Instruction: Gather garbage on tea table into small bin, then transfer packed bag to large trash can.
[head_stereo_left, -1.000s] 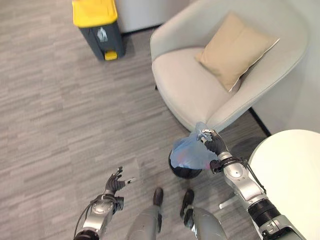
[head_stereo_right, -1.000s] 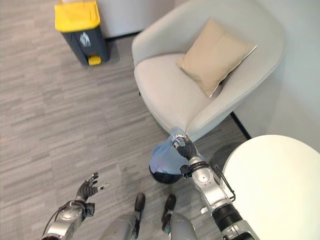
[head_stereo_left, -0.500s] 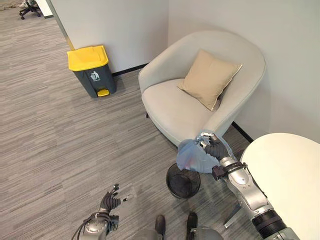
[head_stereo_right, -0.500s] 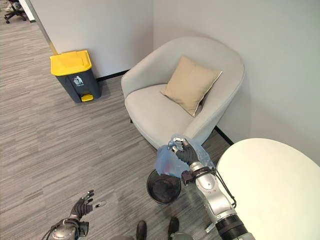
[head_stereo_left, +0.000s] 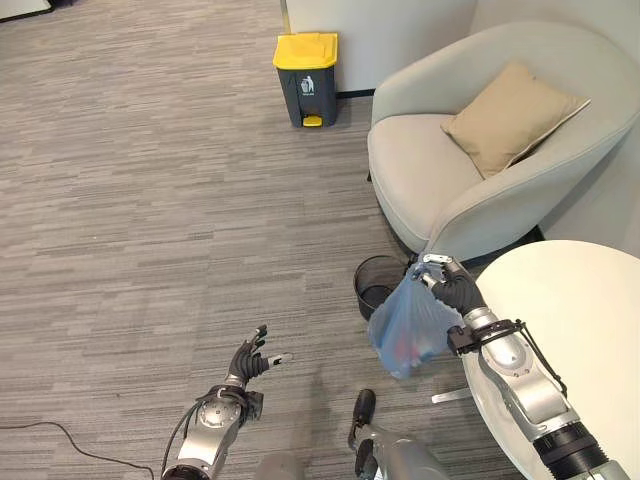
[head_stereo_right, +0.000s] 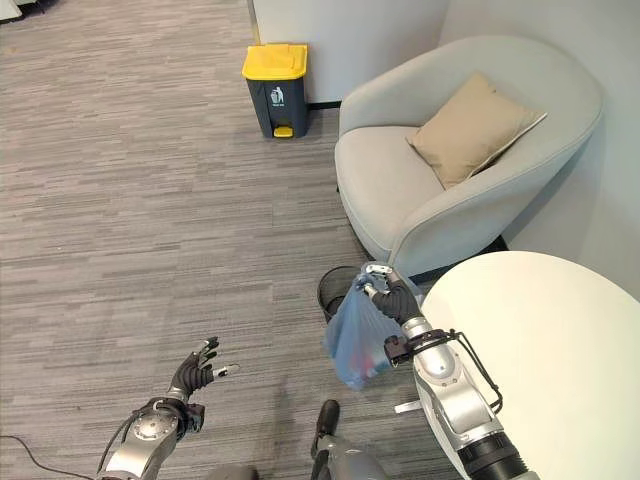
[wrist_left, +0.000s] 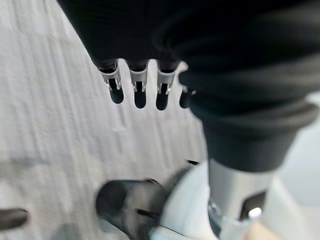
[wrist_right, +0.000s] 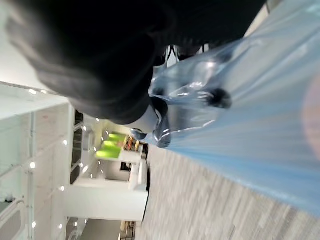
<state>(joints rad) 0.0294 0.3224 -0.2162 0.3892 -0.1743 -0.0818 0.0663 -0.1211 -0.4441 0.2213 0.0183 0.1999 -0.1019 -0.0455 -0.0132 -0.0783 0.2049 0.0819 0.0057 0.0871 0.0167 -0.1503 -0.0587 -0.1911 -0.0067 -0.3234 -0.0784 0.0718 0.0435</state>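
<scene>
One bag of pale blue plastic, now lifted fully out of the small bin and hanging free from the right hand, fingers clenched round the gathered neck. Half a second back, held directly above the bin's mouth; now hanging beside the bin toward the robot, over bare floor, with dark and reddish scraps showing through the film near the bottom. Seen up close in the right wrist view as crumpled plastic pinched under the dark cover.

Left hand low over the carpet, fingers spread and relaxed, grasping nothing — idle.

Whole view swung too, so a turn of the head rather than any move of the furniture: yellow-lidded trash can standing against the far wall, well apart from the bag, with the armchair and its cushion to the right and the round table just beside the right arm.

Gathering and bagging apparently done — carrying across the open floor to the large can left to do, then getting its lid open.
</scene>
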